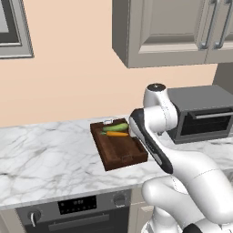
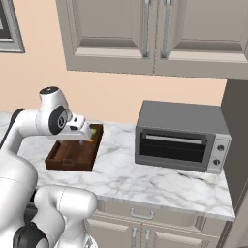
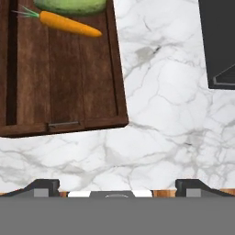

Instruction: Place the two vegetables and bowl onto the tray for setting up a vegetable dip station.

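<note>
With carrot [image 3: 69, 24] & cucumber [image 3: 71, 5] already lying in the tray [image 3: 64, 92], ahead & left of our gripper [image 3: 117, 186], long axes across its reach, we see fingers spread, empty, and can't spot the bowl.

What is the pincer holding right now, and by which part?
Nothing: the pincer hovers beside the tray, tips wide apart, the space between them empty.

carrot [image 3: 69, 24] beside cucumber [image 3: 71, 5] in tray [image 3: 64, 87] | tray left of oven [image 2: 181, 137]
</note>
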Robot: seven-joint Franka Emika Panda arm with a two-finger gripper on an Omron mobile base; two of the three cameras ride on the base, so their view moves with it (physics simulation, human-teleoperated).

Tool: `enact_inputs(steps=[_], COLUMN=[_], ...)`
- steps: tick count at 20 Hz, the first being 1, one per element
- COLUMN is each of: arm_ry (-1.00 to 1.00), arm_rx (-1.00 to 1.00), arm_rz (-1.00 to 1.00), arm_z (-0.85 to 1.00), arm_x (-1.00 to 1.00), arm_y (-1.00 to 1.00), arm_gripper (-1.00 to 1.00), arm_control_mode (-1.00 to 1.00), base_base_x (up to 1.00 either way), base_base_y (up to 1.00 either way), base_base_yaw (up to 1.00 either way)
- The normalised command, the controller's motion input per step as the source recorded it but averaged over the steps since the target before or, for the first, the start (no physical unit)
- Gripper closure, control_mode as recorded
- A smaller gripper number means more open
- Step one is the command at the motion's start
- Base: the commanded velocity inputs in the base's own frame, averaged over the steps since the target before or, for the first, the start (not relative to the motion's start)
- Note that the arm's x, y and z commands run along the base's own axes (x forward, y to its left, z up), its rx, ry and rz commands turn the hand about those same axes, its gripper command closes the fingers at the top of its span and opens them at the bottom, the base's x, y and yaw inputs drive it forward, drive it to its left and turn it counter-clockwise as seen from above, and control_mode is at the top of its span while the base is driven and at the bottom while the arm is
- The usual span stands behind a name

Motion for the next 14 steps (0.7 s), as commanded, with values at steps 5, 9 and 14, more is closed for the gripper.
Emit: enact_inputs(steps=[5, 9, 14], arm_ry=[0.0, 0.0, 0.0], arm_rx=[0.0, 0.0, 0.0], arm_rz=[-0.05, 0.0, 0.0], arm_z=[0.0, 0.0, 0.0], arm_x=[0.0, 0.0, 0.0], arm_y=[0.0, 0.0, 0.0], arm_gripper=[-1.0, -1.0, -1.0], arm_control_mode=[-1.0, 1.0, 1.0], base_base_x=[0.0, 0.0, -0.38], base_base_y=[0.0, 0.0, 0.37], base_base_yaw=[0.0, 0.0, 0.0])
